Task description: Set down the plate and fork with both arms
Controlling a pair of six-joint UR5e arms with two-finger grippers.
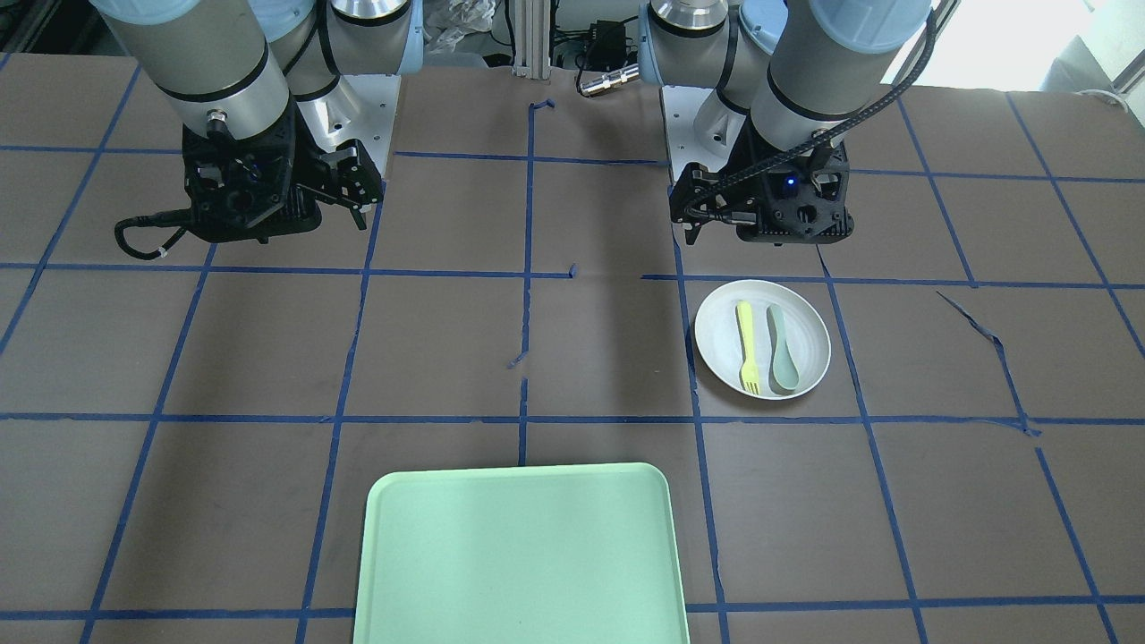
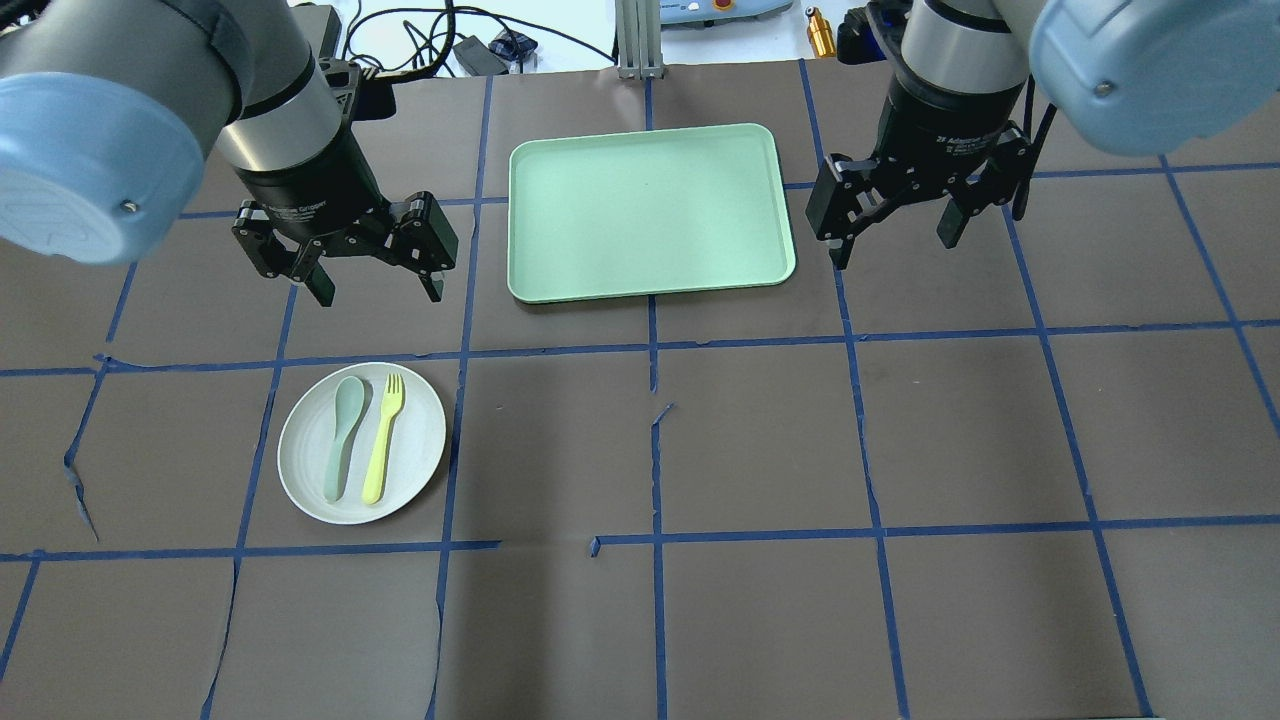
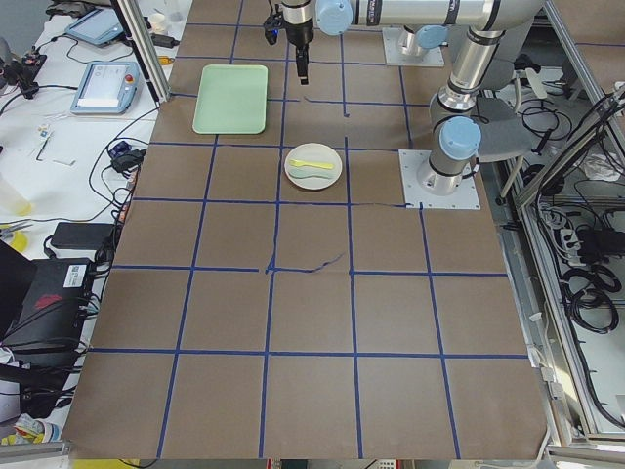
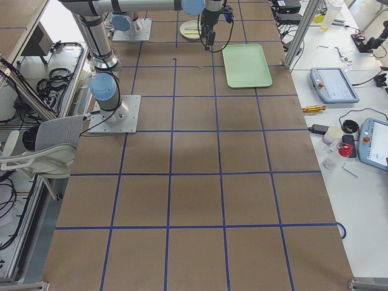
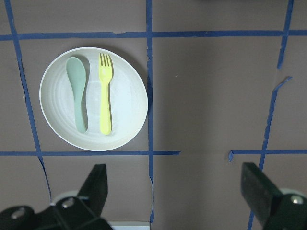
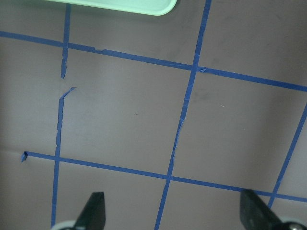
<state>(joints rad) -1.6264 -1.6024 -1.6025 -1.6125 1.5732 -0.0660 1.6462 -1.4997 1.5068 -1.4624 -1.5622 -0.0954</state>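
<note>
The off-white plate [image 2: 415, 440] lies on the table on my left side. The pale yellow fork [image 2: 383, 440] lies on it beside a grey-green spoon [image 2: 340, 440]. My left gripper [image 2: 378, 290] is open and empty, held above the table just beyond the plate. The left wrist view shows the plate [image 5: 127, 103], the fork [image 5: 105, 96] and the spoon [image 5: 79, 91] ahead of the open fingers [image 5: 98, 184]. My right gripper [image 2: 890, 250] is open and empty, above the table just right of the tray. In the front view the plate [image 1: 809, 335] holds the fork [image 1: 746, 349].
A mint-green tray [image 2: 650, 210] lies at the far middle of the table, with nothing on it; its corner shows in the right wrist view [image 6: 144, 5]. Blue tape lines grid the brown table. Cables and devices lie beyond the far edge.
</note>
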